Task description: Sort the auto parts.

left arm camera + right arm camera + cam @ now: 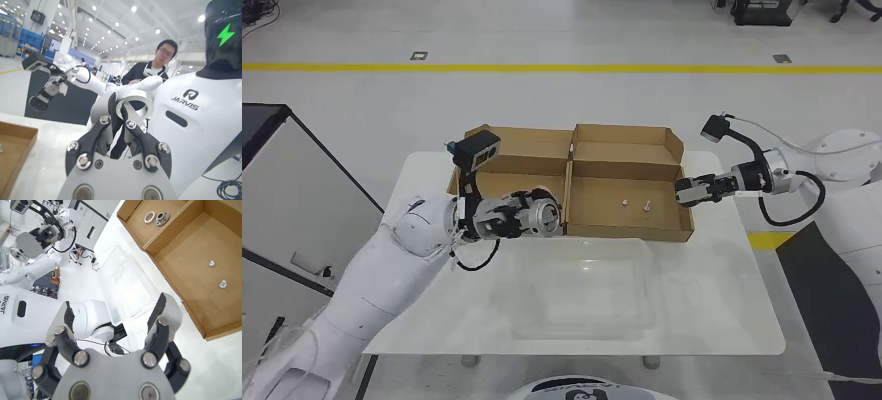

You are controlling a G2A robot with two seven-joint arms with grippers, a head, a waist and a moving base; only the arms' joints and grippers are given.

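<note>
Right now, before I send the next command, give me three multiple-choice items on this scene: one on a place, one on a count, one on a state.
1. The two bolts lie in: A. the left compartment of the box; B. the right compartment; C. the left gripper.
2. Loose parts in the left compartment: A. none; B. two; C. four.
3. The right gripper has its fingers: A. open, empty; B. shut on a bolt; C. shut, empty.

Answers: B, both bolts rest on its cardboard floor. B, a ring and a flange lie there side by side. A, the fingers stand apart with nothing between them.
</note>
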